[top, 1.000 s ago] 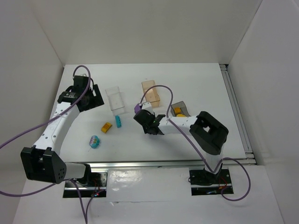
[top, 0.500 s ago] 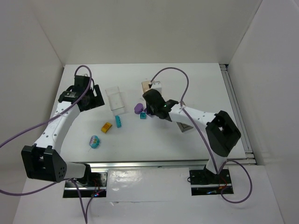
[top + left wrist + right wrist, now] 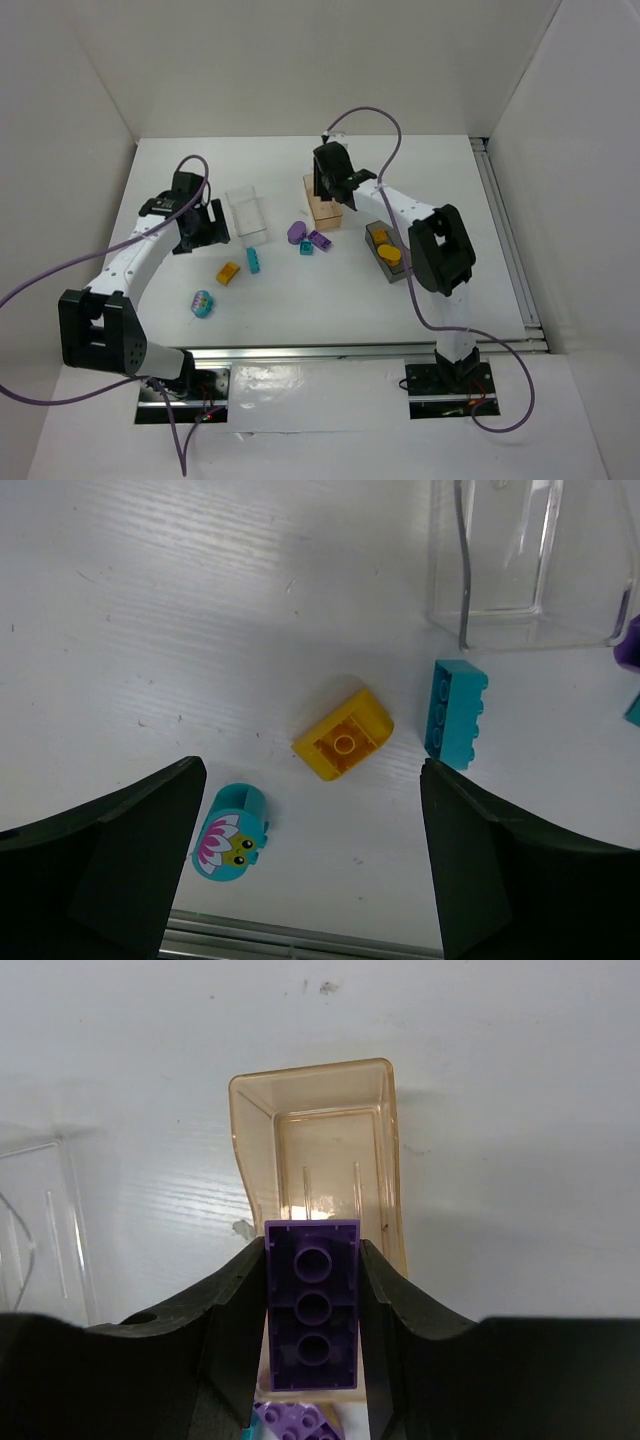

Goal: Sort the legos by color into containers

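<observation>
Right wrist view: the right tool (image 3: 312,1260) pinches a purple brick (image 3: 312,1305) by its long sides, above the near end of the orange bin (image 3: 310,1070). I judge the brick light, rigid and slick (smooth plastic), so the flat side faces are the place to hold. The left tool (image 3: 312,780) hangs spread over a yellow brick (image 3: 343,735). Since half a second back, the right tool has swung from frame centre up to the bin.

Clear bin (image 3: 530,580) cut off by the top edge
</observation>
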`<state>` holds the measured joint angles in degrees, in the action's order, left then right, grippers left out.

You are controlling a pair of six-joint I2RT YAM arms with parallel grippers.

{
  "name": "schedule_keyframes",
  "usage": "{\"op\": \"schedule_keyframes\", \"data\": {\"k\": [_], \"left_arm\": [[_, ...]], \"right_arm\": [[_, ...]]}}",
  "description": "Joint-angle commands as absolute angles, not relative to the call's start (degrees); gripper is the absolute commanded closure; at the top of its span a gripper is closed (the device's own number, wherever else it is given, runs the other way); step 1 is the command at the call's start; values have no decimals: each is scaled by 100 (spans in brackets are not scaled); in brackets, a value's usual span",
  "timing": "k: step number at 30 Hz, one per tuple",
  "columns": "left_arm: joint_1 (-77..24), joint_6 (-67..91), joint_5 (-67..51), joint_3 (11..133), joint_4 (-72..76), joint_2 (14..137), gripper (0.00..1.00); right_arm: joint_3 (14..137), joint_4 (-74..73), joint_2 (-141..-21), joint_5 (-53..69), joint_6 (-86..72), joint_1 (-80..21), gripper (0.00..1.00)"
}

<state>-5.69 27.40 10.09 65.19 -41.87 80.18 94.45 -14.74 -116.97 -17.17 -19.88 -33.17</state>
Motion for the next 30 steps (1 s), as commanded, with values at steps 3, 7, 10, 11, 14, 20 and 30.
{"op": "schedule_keyframes", "data": {"k": [3,7,10,11,14,20,30], "left_arm": [[-510,2943,1054,6249,-4420,7990,4],[-396,3513,1055,6065,-4851,7771,4],[-396,4224,984,5784,-5010,7446,0],[-335,4384,1037,5540,-5010,7157,0],[-255,4746,1256,5248,-5010,6891,0],[-255,5404,1300,5038,-5080,6970,0],[-202,5309,1645,4581,-4475,7374,2]], "right_arm": [[10283,-1520,-12155,-1327,-1828,-3199,38],[10266,-1521,-12024,-1327,-1775,-3199,10],[9854,-1267,-11612,-1257,-1775,-3146,8],[9609,-1213,-11489,-1187,-1828,-3146,8],[9169,-1160,-10979,-1117,-1828,-3146,6],[8561,-950,-10494,-967,-1995,-3042,5],[8087,-896,-10239,-853,-2048,-2988,5]]}}
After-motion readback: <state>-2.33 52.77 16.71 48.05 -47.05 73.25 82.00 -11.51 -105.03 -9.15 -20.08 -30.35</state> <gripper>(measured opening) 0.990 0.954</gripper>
